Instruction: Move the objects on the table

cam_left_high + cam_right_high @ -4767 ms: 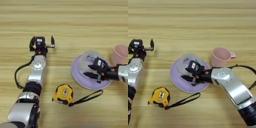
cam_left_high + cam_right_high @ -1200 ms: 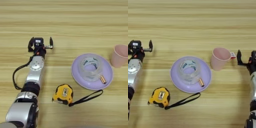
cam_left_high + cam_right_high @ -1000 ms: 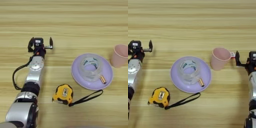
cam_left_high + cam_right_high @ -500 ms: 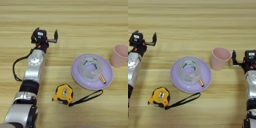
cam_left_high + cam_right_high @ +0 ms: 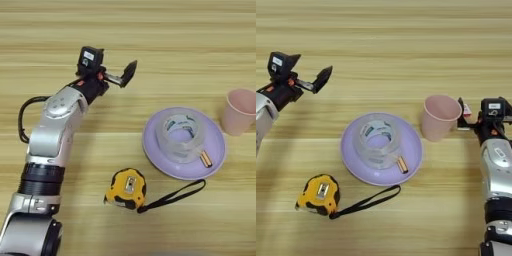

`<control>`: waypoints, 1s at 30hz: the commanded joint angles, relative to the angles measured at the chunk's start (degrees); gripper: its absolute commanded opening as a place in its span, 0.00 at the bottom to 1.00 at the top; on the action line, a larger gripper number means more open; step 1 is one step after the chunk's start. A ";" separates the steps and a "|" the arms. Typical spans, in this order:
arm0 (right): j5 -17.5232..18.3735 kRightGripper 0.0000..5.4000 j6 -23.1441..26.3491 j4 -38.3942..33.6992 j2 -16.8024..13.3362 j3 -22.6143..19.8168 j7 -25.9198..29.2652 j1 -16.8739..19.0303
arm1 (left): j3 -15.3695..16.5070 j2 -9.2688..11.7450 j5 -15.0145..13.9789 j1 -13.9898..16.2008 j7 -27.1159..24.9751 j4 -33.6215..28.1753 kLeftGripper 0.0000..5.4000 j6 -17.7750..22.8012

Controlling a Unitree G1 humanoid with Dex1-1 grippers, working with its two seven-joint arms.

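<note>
- Wooden table (image 5: 165, 45): carries everything listed.
- Left gripper (image 5: 107, 67): near the left edge, fingers spread apart, holding nothing, angled toward the centre.
- Right gripper (image 5: 483, 112): near the right edge, just beside the cup; its fingers are spread apart.
- Lavender plate (image 5: 411, 160): centre of table; holds the tape roll and a small amber cylinder at its right rim.
- Tape roll (image 5: 376, 142): standing on the plate.
- Pink cup (image 5: 438, 117): upright, just right of the plate.
- Tape measure (image 5: 318, 194): toward the near edge, strap trailing right.
- Risk: the right gripper could tip the light cup if it closes off-centre.
</note>
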 commanded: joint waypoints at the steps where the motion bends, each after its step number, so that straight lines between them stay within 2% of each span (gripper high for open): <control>1: -0.48 0.99 1.92 -1.66 0.37 -0.06 -1.60 0.53 | -1.42 1.74 -1.53 -0.38 -3.55 -1.13 1.00 3.30; 9: -0.43 0.99 3.97 -2.88 0.88 -0.34 -4.50 0.60 | -4.37 3.44 -1.47 -2.28 -8.95 0.86 1.00 5.17; 13: -0.61 0.99 4.90 -3.63 1.31 -0.15 -5.37 0.81 | -7.28 3.77 -1.13 -2.16 -11.69 0.48 1.00 5.75; 21: -1.39 0.99 6.02 -2.85 0.83 -0.64 -7.27 0.80 | -11.11 2.55 -0.93 -1.64 -12.88 -0.12 1.00 6.29; 25: -1.37 0.99 6.13 -2.91 0.86 -0.72 -7.32 0.81 | -14.43 1.91 -1.21 -0.31 -14.08 -1.48 1.00 8.06; 30: -1.35 0.99 6.30 -3.10 0.96 -0.71 -7.28 0.87 | -18.67 1.39 0.35 0.16 -14.62 -1.36 1.00 8.09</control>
